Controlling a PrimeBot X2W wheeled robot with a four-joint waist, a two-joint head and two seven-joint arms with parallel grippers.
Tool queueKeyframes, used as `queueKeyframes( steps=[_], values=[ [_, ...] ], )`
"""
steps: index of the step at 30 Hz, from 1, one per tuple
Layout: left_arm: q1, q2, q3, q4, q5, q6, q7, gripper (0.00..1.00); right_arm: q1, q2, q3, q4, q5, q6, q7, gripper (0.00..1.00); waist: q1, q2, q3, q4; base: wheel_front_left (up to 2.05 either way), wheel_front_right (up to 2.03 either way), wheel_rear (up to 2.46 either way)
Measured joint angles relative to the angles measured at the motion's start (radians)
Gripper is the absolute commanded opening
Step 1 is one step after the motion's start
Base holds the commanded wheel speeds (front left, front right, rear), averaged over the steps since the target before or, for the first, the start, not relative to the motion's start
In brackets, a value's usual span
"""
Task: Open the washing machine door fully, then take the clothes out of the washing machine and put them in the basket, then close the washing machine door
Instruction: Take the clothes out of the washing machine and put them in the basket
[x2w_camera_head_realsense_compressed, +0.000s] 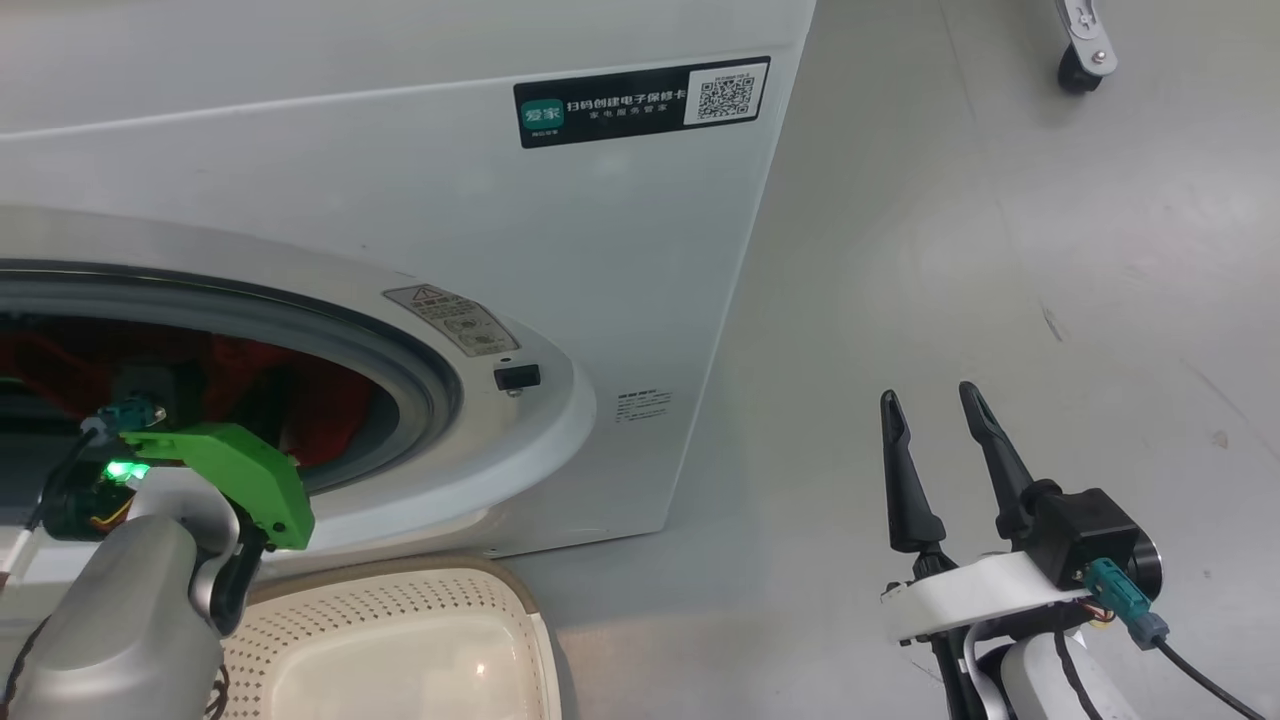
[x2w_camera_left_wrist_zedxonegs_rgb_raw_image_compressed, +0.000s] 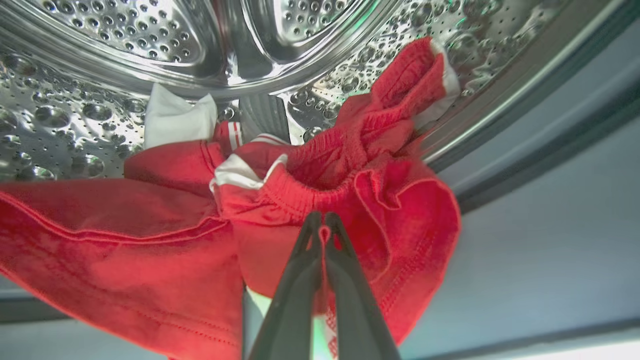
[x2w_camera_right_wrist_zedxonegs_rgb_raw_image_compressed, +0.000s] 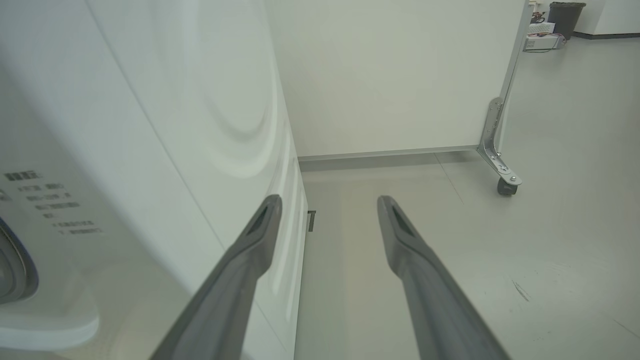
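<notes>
The white washing machine (x2w_camera_head_realsense_compressed: 420, 190) stands with its round opening uncovered; its door is out of view. Red clothes (x2w_camera_head_realsense_compressed: 300, 400) lie inside the steel drum (x2w_camera_left_wrist_zedxonegs_rgb_raw_image_compressed: 150, 45). My left arm reaches into the opening, its green wrist mount at the rim. In the left wrist view my left gripper (x2w_camera_left_wrist_zedxonegs_rgb_raw_image_compressed: 324, 222) is shut, its tips pinching a fold of red clothes (x2w_camera_left_wrist_zedxonegs_rgb_raw_image_compressed: 350, 215) with white trim. The cream perforated basket (x2w_camera_head_realsense_compressed: 400, 610) sits on the floor right below the opening. My right gripper (x2w_camera_head_realsense_compressed: 930, 400) hangs open over bare floor right of the machine, also seen as right gripper (x2w_camera_right_wrist_zedxonegs_rgb_raw_image_compressed: 327, 205).
A wheeled white partition (x2w_camera_right_wrist_zedxonegs_rgb_raw_image_compressed: 390, 75) stands behind the machine, its caster (x2w_camera_right_wrist_zedxonegs_rgb_raw_image_compressed: 505, 186) on the grey floor. A dark bin (x2w_camera_right_wrist_zedxonegs_rgb_raw_image_compressed: 566, 17) sits far back. The door latch socket (x2w_camera_head_realsense_compressed: 517, 377) is on the machine's front right of the opening.
</notes>
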Motion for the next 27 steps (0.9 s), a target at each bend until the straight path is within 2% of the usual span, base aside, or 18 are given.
queueKeyframes(
  steps=[13,19,27],
  values=[
    [0.05,-0.008,-0.024,-0.022,-0.006,0.0,-0.17,0.0,0.014,0.0,-0.038,0.027,0.0,0.0,0.0,1.0,0.0,0.0,-0.078,0.07,0.0,0.0,0.0],
    [0.112,0.017,-0.033,-0.051,-0.007,0.0,-0.189,0.0,0.036,0.0,-0.045,0.035,0.001,0.002,0.0,1.0,0.0,0.0,-0.117,0.105,0.0,0.0,0.0],
    [0.177,0.066,0.008,-0.128,-0.001,0.0,-0.192,0.0,0.059,0.0,-0.058,0.039,0.001,0.015,0.0,1.0,0.0,0.0,-0.155,0.148,0.0,0.0,0.0]
  ],
)
